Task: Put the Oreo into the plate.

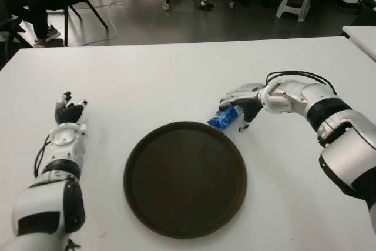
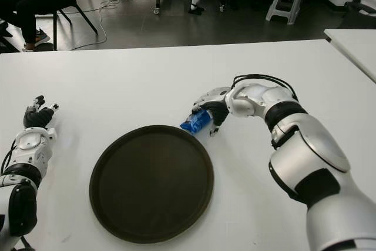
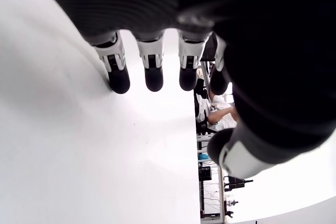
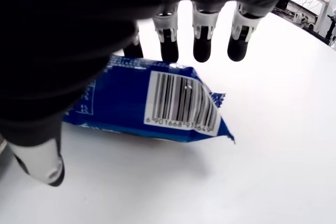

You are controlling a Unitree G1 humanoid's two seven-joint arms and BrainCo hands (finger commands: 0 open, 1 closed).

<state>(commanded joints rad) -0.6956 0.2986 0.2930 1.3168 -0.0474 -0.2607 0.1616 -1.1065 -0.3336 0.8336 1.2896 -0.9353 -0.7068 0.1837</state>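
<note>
White table (image 1: 176, 80): right robot hand (image 1: 239, 107) open over Oreo (image 1: 224, 117) touching plate (image 1: 185, 178) rim.

Bright light from above, soft shadows.
The white table (image 1: 176, 80) shines; each wrist view shows its own hand dark and blurry up close.

The left hand (image 3: 210, 51) fills the view from close by, its fingers (image 3: 118, 72) extended and holding nothing above the white table (image 3: 79, 156); a seated person (image 3: 218, 116) shows far beyond the table's edge
</note>
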